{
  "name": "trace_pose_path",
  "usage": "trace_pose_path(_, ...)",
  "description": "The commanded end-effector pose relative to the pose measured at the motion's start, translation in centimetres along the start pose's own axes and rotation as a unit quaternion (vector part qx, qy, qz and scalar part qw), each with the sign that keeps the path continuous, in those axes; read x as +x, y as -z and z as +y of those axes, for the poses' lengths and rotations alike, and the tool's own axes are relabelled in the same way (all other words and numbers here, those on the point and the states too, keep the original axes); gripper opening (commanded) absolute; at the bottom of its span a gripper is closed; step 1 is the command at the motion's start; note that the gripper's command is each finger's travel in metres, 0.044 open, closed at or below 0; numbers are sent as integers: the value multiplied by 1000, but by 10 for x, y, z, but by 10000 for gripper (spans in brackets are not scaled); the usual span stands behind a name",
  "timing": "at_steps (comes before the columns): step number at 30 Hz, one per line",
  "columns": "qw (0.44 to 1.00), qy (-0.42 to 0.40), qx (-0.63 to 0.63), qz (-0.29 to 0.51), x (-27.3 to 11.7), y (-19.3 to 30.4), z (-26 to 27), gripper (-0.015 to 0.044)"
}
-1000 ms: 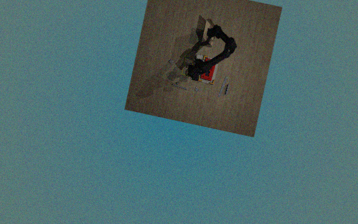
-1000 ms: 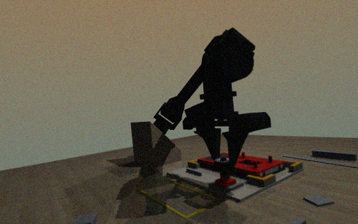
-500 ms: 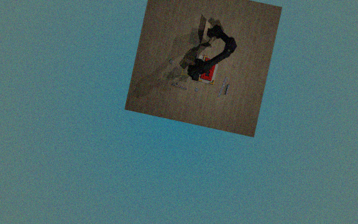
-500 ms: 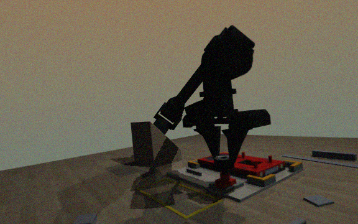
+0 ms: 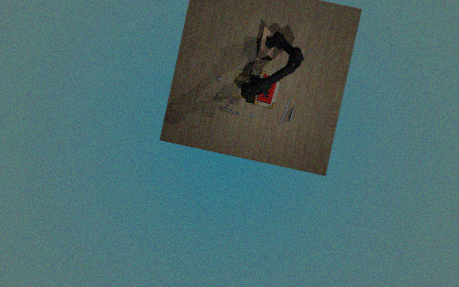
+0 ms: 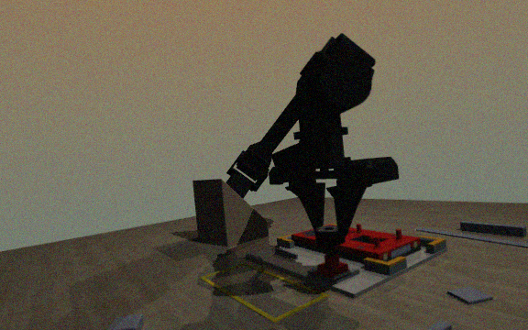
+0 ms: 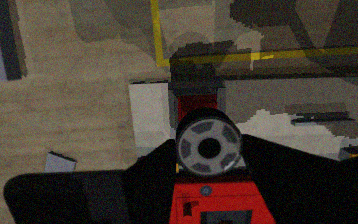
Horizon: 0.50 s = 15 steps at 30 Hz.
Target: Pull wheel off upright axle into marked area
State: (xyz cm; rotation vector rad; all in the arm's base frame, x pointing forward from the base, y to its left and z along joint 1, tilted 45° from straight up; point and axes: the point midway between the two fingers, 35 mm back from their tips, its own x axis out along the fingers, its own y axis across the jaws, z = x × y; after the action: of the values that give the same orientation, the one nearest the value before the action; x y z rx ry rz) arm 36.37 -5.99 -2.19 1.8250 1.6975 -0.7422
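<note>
My gripper [image 6: 330, 232] [image 7: 207, 143] points down and is shut on the wheel, with one finger on each side. The wheel [image 6: 328, 238] [image 7: 224, 131] is dark with a grey spoked face turned up and a dark centre hole. It is held level just above the red axle stand [image 6: 333, 268] [image 7: 197, 103]. The axle itself is hidden, so I cannot tell whether its tip is still inside the wheel. The marked area, a yellow outline [image 6: 302, 307] [image 7: 157, 30], lies on the table beside the stand, partly in shadow.
A red block [image 5: 266, 96] [image 6: 360, 246] [image 7: 180, 191] with upright pegs sits on a pale base plate [image 6: 355, 288] [image 7: 150, 115] between orange-topped corner brackets. A wedge [image 6: 210, 213] stands near the arm. A dark bar [image 6: 493, 228], a thin strip [image 6: 484, 238] and a small flat tile [image 6: 469, 294] [image 7: 60, 162] lie around.
</note>
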Motion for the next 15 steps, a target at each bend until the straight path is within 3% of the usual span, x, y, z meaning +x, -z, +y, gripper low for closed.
trace_pose_path(1, 1000, -3, -2, -3, -5, -1, 1, 0)
trace_pose_path(15, 1000, -4, -1, -3, -10, -1, 1, 0)
